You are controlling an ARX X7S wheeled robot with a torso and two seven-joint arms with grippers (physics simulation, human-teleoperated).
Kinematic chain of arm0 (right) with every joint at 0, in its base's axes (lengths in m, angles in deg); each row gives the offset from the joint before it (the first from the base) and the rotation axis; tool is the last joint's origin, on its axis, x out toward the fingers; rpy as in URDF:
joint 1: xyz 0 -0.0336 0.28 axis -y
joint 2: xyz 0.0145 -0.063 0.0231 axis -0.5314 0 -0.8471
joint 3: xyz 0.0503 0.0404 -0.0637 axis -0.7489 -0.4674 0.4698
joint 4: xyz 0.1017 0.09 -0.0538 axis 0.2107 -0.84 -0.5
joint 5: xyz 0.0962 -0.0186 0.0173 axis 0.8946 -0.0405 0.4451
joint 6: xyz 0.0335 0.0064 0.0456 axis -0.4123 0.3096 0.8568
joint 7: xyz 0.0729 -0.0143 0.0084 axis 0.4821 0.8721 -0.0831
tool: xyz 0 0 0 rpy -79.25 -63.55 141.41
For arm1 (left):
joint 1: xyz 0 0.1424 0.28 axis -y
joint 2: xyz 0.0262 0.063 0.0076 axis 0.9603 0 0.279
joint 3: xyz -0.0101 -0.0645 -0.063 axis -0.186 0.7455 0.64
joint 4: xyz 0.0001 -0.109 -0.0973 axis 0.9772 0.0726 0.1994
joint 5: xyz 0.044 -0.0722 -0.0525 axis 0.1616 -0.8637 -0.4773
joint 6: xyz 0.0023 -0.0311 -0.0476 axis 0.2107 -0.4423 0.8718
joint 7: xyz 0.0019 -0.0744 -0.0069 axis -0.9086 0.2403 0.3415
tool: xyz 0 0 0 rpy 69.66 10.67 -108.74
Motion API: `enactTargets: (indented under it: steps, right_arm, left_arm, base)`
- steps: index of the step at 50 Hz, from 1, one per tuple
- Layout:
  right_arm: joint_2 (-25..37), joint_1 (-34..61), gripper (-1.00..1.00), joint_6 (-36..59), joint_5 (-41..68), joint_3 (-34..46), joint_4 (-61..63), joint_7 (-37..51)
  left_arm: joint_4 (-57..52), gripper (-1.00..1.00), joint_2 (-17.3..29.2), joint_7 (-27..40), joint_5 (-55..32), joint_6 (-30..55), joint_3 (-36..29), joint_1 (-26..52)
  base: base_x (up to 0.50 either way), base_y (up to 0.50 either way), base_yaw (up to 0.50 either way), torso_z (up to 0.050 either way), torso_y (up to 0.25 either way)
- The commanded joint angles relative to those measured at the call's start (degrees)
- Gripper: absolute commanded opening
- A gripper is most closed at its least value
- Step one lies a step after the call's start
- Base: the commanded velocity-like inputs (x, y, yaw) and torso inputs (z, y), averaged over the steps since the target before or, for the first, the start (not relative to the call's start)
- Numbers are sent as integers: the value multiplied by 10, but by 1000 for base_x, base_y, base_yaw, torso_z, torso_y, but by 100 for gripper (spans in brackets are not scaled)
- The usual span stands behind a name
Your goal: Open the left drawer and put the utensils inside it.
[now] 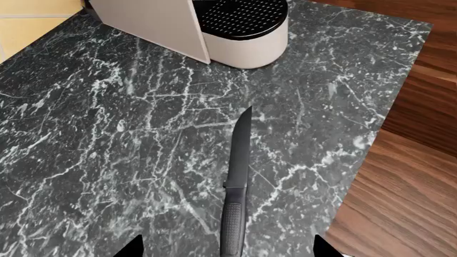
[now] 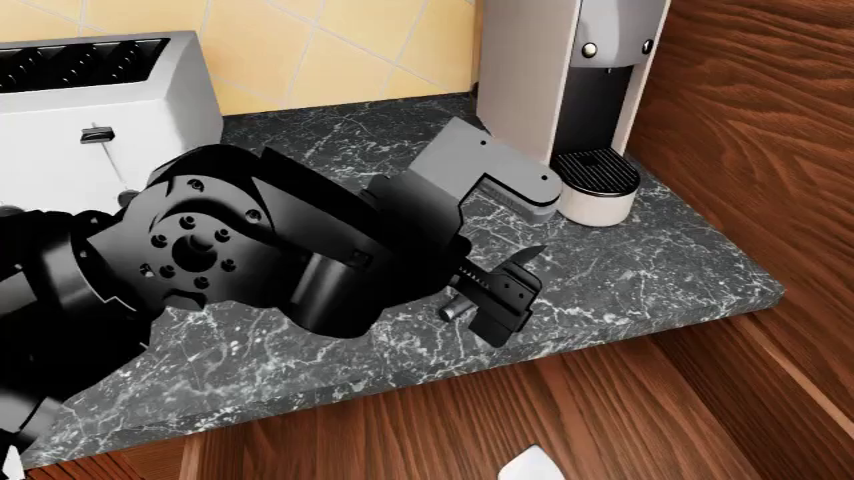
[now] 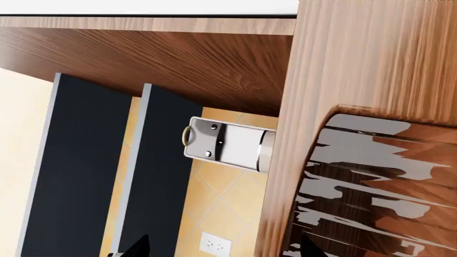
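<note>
The all-dark-grey pointed knife (image 1: pixel 236 176) lies flat on the black marble counter (image 1: pixel 107 150), its tip toward the coffee machine. My left gripper (image 1: pixel 228 250) is open just above it. One dark fingertip (image 1: pixel 136 248) shows on each side of the knife's handle, well apart from it. In the head view the left gripper (image 2: pixel 501 292) hangs low over the counter (image 2: pixel 641 280) near its front edge, and it hides only the middle of the knife. My right gripper (image 3: pixel 222 247) is open and empty, pointing up at the wall and cabinets. The spoon is out of view. I cannot make out the left drawer.
A white toaster (image 2: pixel 100 110) stands at the back left. A grey coffee machine (image 2: pixel 561 70) with a round drip tray (image 2: pixel 597 172) stands at the back right against a wooden side wall (image 2: pixel 747 120). Wood cabinet fronts (image 2: pixel 400 430) run below the counter's edge.
</note>
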Motion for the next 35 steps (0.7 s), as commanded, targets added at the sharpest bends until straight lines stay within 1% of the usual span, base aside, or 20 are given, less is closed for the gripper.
enactTargets:
  steps: [1,5,16,35]
  right_arm:
    - [1,2,100,-3,-1,2,-3,-1]
    - [1,4,100,-5,-3,5,-6,1]
    - [2,-1,100,-4,2,4,-3,-2]
    - [6,5,100,-7,0,9,-13,-4]
  left_arm:
    - [-15,100,-5,13,13,-15,-11,-29]
    - [-2,100,-8,-2,25,-16,-13,-28]
    - [65,100,-13,-80,94,-30,-24,-28]
    - [105,100,-24,-135,135,-50,-46,-64]
  base:
    - [0,0,0,0,0]
    - [0,0,0,0,0]
    - [0,0,0,0,0]
    - [0,0,0,0,0]
